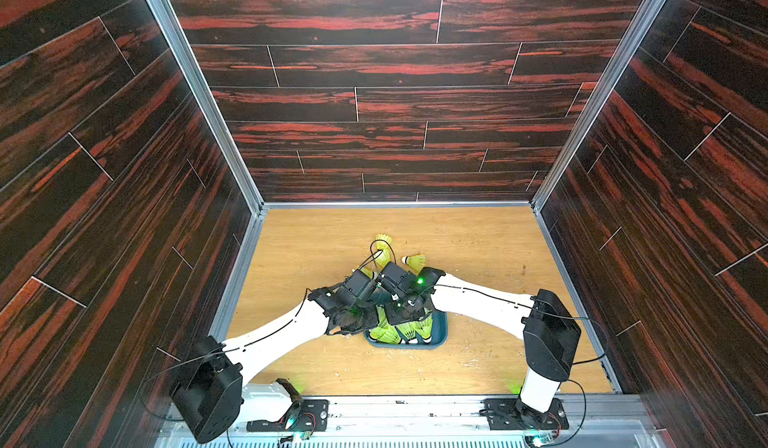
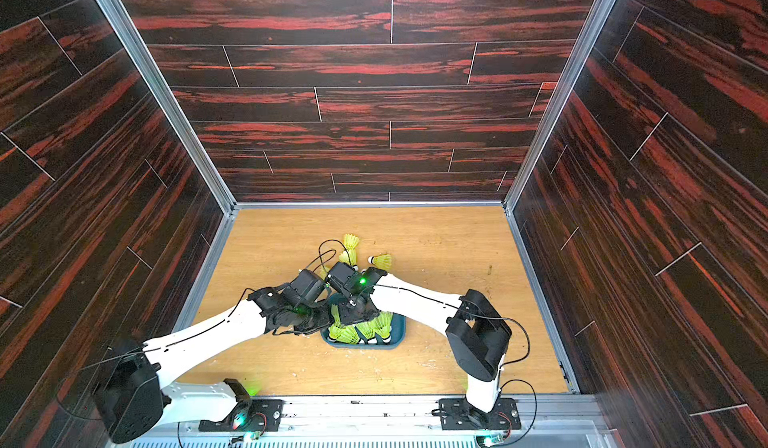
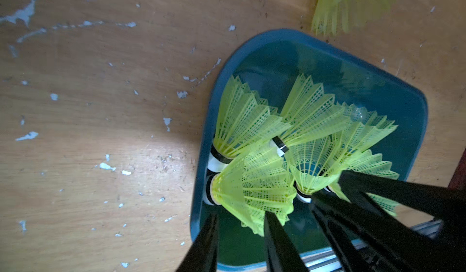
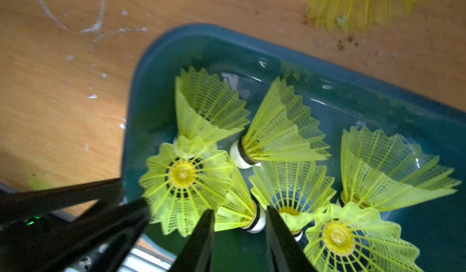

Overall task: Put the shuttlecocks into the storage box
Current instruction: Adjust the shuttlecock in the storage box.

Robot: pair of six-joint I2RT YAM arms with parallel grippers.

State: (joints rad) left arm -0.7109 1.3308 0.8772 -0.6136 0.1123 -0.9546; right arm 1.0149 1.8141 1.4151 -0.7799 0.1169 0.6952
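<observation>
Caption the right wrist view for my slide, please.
Right gripper over the teal storage box, nothing between its jaws, shuttlecocks piled below it.

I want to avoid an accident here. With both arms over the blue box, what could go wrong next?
1. The left gripper and the right gripper hang close together over the box; they could bump each other.
2. The shuttlecocks in the box lie piled and leaning; a finger may catch a net skirt and drag one out over the low rim.
</observation>
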